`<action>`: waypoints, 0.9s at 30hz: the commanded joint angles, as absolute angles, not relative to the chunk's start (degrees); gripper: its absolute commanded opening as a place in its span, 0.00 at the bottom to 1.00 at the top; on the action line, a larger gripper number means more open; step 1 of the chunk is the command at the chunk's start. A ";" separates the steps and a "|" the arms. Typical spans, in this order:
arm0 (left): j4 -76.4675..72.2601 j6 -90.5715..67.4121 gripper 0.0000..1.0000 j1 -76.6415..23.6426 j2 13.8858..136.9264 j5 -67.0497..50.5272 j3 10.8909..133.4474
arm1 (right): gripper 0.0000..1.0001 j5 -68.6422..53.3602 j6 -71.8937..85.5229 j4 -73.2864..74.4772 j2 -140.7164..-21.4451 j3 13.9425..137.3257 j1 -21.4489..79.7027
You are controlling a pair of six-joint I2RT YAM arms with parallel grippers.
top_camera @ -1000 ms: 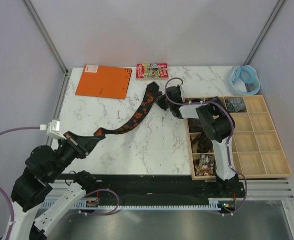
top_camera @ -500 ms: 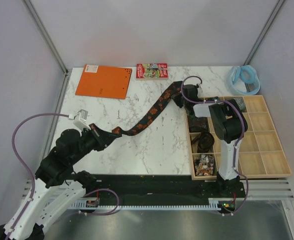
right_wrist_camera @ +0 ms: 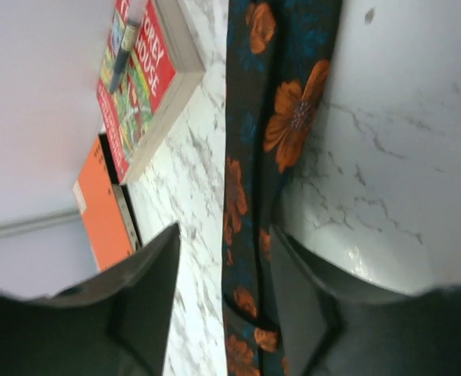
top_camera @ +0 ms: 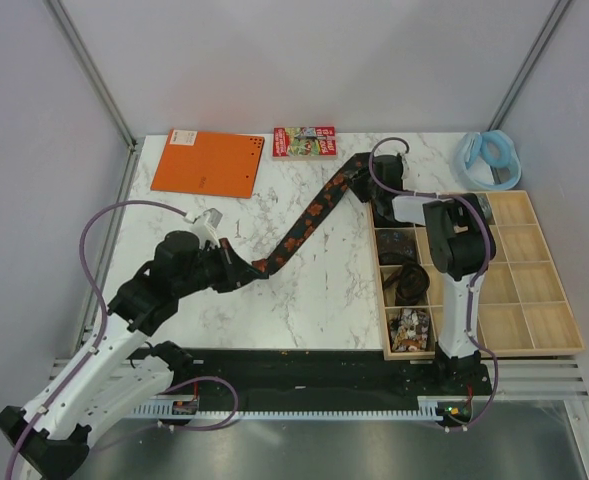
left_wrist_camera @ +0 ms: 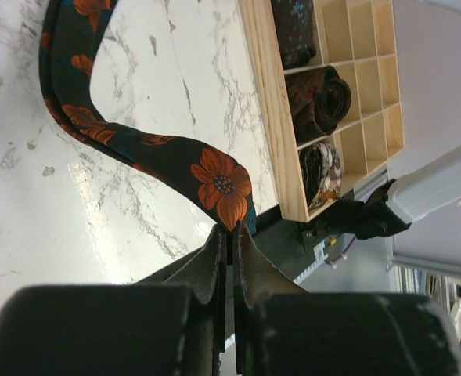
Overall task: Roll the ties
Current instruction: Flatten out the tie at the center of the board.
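Note:
A black tie with orange-red flowers [top_camera: 304,220] lies stretched diagonally across the marble table. My left gripper [top_camera: 236,272] is shut on its narrow end; the left wrist view shows the flowered tip [left_wrist_camera: 218,184] pinched between the jaws [left_wrist_camera: 230,235]. My right gripper [top_camera: 362,180] stands open at the wide end near the tray's back corner. In the right wrist view the tie [right_wrist_camera: 293,110] runs between the spread jaws [right_wrist_camera: 224,235], lying against the right finger [right_wrist_camera: 293,274]. Rolled ties [top_camera: 409,285] sit in the wooden tray [top_camera: 534,348].
An orange notebook [top_camera: 209,163] and a red book [top_camera: 304,141] lie at the table's back edge. A pale blue ring [top_camera: 489,158] rests at the back right. The compartment tray fills the right side, with a grey roll [top_camera: 471,208] in a far cell.
The right gripper has opened and shifted right to the tray's back corner. The left arm has carried the narrow end to the right, drawing the tie out straighter.

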State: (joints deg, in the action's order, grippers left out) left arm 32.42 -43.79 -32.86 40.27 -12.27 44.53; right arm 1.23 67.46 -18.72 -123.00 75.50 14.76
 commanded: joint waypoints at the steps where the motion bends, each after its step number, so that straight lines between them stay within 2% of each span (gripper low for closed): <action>1: 32.60 -38.42 0.02 -32.96 41.22 -19.16 45.69 | 0.66 -2.46 65.83 -16.00 -115.77 72.25 14.68; 3: 36.19 -37.45 0.02 -32.96 42.70 -18.90 47.45 | 0.72 -3.95 66.09 -14.68 -113.22 69.36 15.03; 10: 42.71 -37.26 0.02 -32.78 45.27 -21.26 49.04 | 0.68 -6.32 64.43 -11.61 -100.39 62.49 21.96; 17: 53.15 -36.39 0.02 -31.73 48.24 -19.95 54.40 | 0.69 -7.47 62.22 -8.53 -97.56 62.32 33.64; 19: 55.45 -35.60 0.02 -31.20 49.13 -20.21 55.72 | 0.65 -8.43 63.80 -10.01 -97.99 61.35 35.32; 23: 59.85 -33.84 0.02 -29.62 50.53 -21.97 55.64 | 0.49 -10.90 67.58 -16.33 -100.01 59.33 41.55; 27: 60.82 -31.65 0.02 -27.87 51.33 -25.66 51.79 | 0.38 -10.72 69.34 -18.72 -100.99 58.62 45.35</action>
